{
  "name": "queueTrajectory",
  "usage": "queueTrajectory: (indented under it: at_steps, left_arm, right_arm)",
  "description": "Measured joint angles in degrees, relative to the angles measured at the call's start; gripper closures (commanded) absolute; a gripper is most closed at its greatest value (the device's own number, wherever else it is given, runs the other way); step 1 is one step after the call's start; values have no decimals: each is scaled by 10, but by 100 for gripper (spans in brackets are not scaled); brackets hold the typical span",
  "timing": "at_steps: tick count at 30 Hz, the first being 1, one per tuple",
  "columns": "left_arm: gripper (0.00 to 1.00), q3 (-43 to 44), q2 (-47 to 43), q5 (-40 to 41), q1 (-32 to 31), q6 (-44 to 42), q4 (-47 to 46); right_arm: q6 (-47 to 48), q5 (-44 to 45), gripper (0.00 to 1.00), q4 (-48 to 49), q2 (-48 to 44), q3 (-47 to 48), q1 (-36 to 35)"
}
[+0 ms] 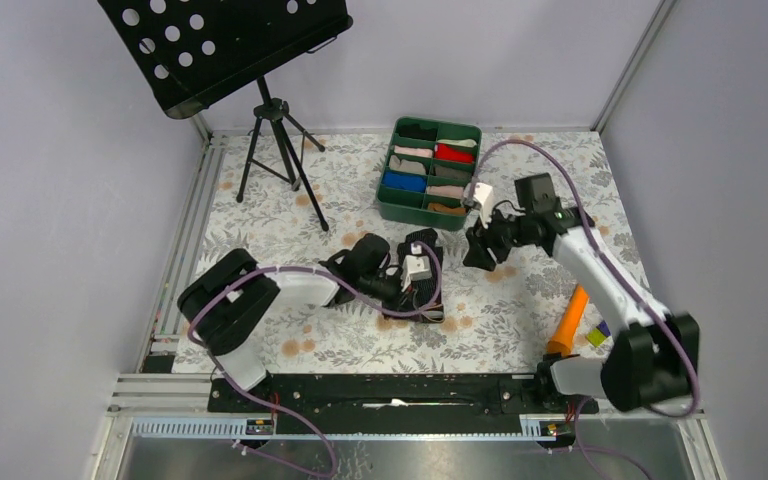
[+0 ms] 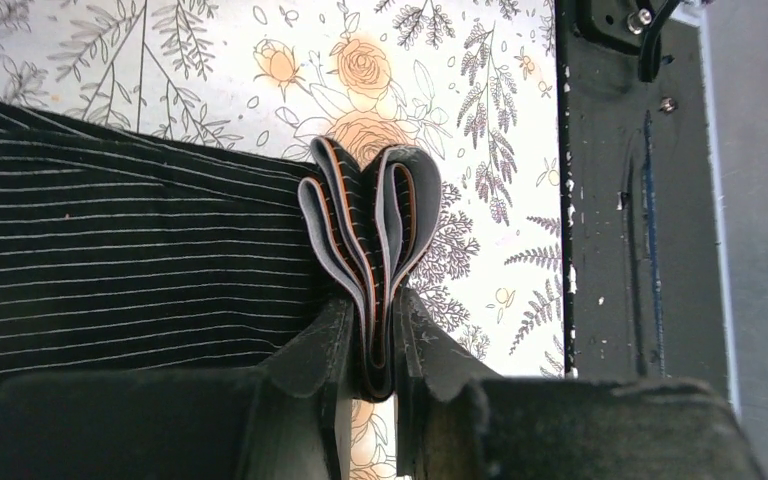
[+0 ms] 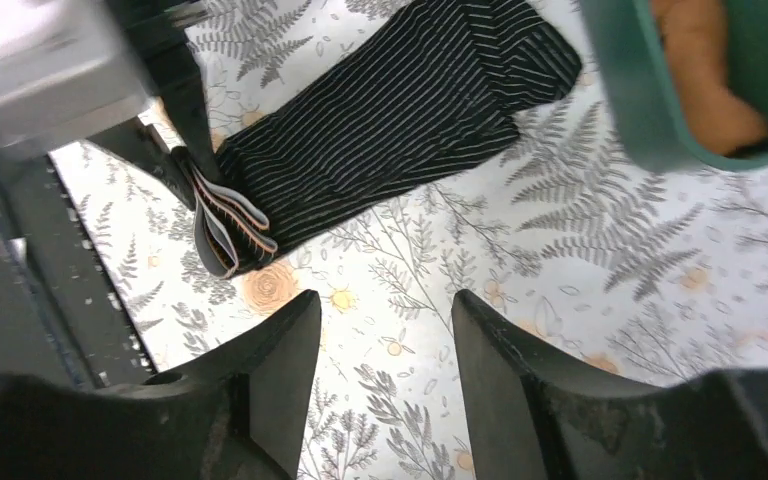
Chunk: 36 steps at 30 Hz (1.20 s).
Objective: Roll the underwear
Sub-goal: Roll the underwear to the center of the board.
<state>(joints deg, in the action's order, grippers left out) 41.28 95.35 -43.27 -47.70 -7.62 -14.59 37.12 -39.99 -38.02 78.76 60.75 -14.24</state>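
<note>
The underwear (image 1: 428, 262) is black with thin pale stripes and lies flat on the flowered table between the arms. My left gripper (image 1: 418, 290) is shut on its near end. In the left wrist view the gripper (image 2: 372, 335) pinches the waistband (image 2: 370, 225), folded into several layers with orange edging, and the striped fabric (image 2: 110, 270) spreads to the left. My right gripper (image 1: 480, 252) hovers just right of the garment, open and empty. In the right wrist view the right gripper (image 3: 385, 315) is above bare table, and the underwear (image 3: 390, 110) lies beyond its fingertips.
A green divided box (image 1: 390, 195) with small coloured cloth rolls stands behind the garment; its corner (image 3: 650, 110) shows in the right wrist view. A music stand tripod (image 1: 275, 150) is at the back left. An orange object (image 1: 567, 322) lies at the right. A black rail (image 2: 610, 200) runs along the near edge.
</note>
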Motion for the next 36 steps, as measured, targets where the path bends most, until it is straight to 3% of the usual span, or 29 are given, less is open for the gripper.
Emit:
queueTrajectory:
  at_steps: [5,9,15,24,30,36]
  left_arm:
    - [100,61,78,-86,45,19,42]
    - [100,111,147,-153,76,47,61]
    - [100,126,206,-227,102,139,21]
    - [100,178,268,-284,118,249,43]
    - [100,196,286,-297,125,281,63]
    - [100,211,297,-305,129,282,98]
  right_arm:
    - [-15,59,58,76,-154,-115,0]
    - [0,89,71,84,-197,-167,-14]
    - [57,115,80,108,-243,-232,-146]
    - [141,137,70,231,-201,-308,-311]
    - [188,171,62,309,-126,-312,-348]
    - [213,211,53,370,-108,-339,-351]
